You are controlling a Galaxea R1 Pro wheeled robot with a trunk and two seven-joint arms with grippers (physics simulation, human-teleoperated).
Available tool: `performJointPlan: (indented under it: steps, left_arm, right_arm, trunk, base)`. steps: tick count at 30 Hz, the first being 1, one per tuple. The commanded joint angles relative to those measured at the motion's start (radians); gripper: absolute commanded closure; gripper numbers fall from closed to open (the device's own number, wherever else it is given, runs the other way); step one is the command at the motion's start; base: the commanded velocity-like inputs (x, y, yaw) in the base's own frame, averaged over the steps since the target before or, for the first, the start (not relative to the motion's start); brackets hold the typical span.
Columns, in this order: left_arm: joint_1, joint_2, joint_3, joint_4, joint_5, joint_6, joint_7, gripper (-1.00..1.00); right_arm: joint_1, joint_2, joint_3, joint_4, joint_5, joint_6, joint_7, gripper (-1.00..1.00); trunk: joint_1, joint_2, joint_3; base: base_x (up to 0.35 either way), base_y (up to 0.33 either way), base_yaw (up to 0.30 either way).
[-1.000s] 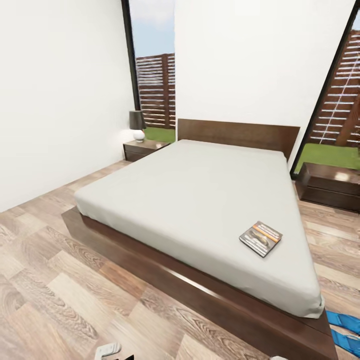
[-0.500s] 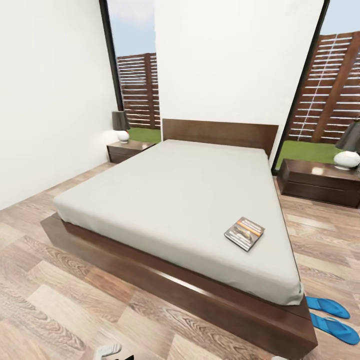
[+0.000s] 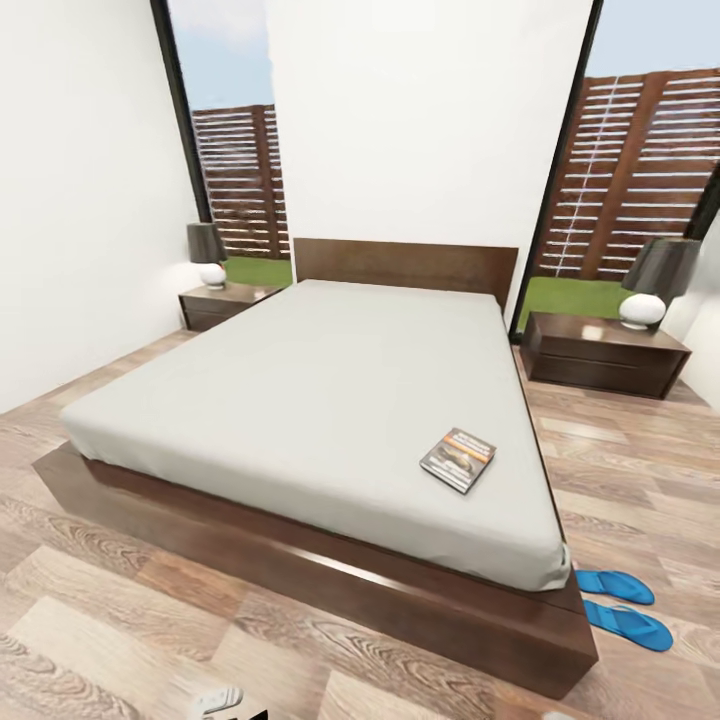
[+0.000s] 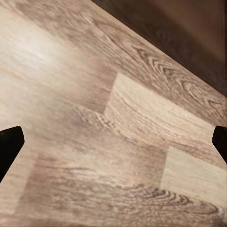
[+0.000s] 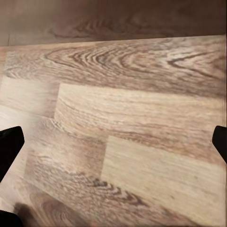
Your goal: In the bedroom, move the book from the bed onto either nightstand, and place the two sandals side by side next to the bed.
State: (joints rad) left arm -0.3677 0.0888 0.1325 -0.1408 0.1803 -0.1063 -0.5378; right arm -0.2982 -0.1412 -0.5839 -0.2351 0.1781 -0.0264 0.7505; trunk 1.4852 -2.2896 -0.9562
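Bedroom with white walls, wood-plank floor [image 3: 120, 620], tall windows onto a slatted fence. Book [image 3: 458, 460] lies flat on the bed [image 3: 300, 400], lower right of the mattress near its right edge, untouched, so the move hasn't started. Two blue sandals [image 3: 622, 605] sit on the floor at the bed's lower-right corner, roughly side by side already, judging by their lie. Right nightstand [image 3: 604, 352] at right-centre carries a lamp [image 3: 655, 282]; left nightstand [image 3: 225, 303] at left-centre carries another lamp [image 3: 207, 254]; drawers look closed, contents hidden. Left tool [image 4: 113, 139] and right tool [image 5: 113, 139]: fingertips spread wide, empty, over bare floor, probably carried low while driving.
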Motion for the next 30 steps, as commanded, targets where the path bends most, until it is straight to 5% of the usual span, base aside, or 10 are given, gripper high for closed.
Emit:
performJointPlan:
  steps: [1, 30]
  left_arm:
    - [-0.001, 0.0, 0.004, 0.001, 0.002, -0.001, -0.005, -1.0]
    - [-0.001, 0.0, 0.004, 0.001, 0.002, -0.001, -0.005, -1.0]
  right_arm:
    - [-0.001, 0.001, -0.008, 0.0, 0.011, -0.003, 0.004, -1.0]
    - [-0.001, 0.0, -0.008, 0.0, 0.011, -0.003, 0.004, -1.0]
  trunk:
    - [0.0, 0.0, -0.001]
    - [0.0, 0.0, -0.001]
  base:
    - [0.0, 0.0, -0.199]
    - [0.0, 0.0, -0.198]
